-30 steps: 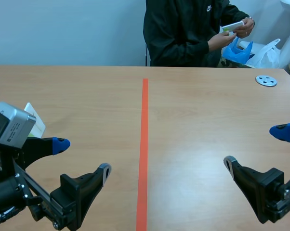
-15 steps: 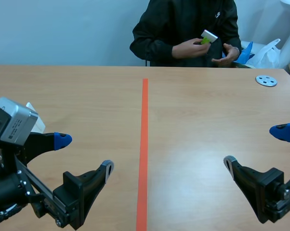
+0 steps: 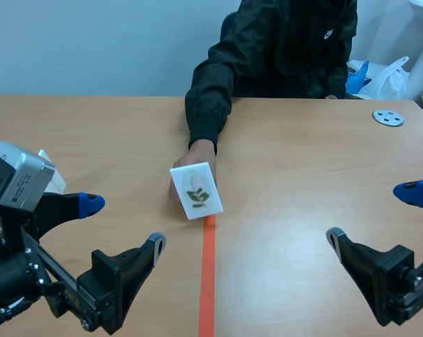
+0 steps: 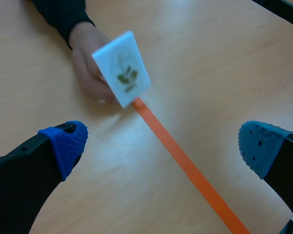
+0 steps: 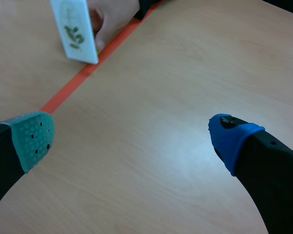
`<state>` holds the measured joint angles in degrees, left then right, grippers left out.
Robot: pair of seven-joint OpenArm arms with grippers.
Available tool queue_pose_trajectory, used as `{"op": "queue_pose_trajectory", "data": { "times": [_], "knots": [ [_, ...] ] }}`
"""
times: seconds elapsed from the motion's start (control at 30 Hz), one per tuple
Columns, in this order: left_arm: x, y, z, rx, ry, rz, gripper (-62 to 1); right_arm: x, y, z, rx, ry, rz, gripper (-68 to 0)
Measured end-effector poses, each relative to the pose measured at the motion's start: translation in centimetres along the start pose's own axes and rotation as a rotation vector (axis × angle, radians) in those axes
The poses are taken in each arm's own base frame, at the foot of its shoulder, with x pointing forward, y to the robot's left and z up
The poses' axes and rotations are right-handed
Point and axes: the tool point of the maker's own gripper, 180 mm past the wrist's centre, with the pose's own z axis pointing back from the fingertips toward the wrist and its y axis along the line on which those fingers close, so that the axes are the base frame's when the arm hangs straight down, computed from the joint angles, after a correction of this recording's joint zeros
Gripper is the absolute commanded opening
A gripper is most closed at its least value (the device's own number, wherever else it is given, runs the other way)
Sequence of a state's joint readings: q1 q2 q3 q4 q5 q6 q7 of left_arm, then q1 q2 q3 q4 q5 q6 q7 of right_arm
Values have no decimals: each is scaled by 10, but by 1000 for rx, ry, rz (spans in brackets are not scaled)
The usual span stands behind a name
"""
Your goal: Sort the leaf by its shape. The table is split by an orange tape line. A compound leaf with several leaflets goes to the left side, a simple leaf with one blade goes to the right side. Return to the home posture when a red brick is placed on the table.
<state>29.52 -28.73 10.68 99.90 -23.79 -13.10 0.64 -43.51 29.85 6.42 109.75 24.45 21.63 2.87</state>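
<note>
Scene view gives us the step plainly: sorting has not begun, because the leaf card (image 3: pixel 195 191) is in a person's hand (image 3: pixel 199 151). It is held tilted right over the orange tape line (image 3: pixel 207 281) and covers the line's far stretch. We cannot tell whether the card's lower edge rests on the desk (image 3: pixel 303 175) or hangs just above it. On the white card is a sprig with several small leaflets along one stem. We judge it a compound leaf, bound for the left of the line.

Our left tool (image 3: pixel 122 225) sits low to the left of the line, gaping wide with nothing between its fingers (image 4: pixel 64 144). In the left wrist view the card stands ahead of it, and the line runs out between the two fingers. Our right tool (image 3: pixel 373 214) sits to the right of the line, its fingers (image 5: pixel 231 139) just as widely spread and just as empty.

As we see it, the next move calls first for patience: the hand must let go and draw clear of the line before either arm goes in. The left tool then looks the natural choice, since it is already on the destination side. It would need to reach to the line, close across the card's narrow edges, and set it down well to the left of the line. If the card ends up lying flat, getting the fingers under an edge may be the awkward part.
</note>
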Motion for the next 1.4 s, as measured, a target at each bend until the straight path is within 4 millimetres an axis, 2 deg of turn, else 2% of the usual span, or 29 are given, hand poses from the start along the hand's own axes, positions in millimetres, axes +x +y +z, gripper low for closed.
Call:
{"op": "queue_pose_trajectory", "data": {
  "times": [1.03, 1.2, 1.4],
  "knots": [
    [0, 0, 0, 0, 0, 0, 14, -11, 3, -2, 24, 72, 8, 4],
    [0, 0, 0, 0, 0, 0, 14, 0, 3, -15, 52, 31, 21, 4],
    [0, 0, 0, 0, 0, 0, 14, -18, 11, -43, 105, 45, -19, 4]
  ]
}}
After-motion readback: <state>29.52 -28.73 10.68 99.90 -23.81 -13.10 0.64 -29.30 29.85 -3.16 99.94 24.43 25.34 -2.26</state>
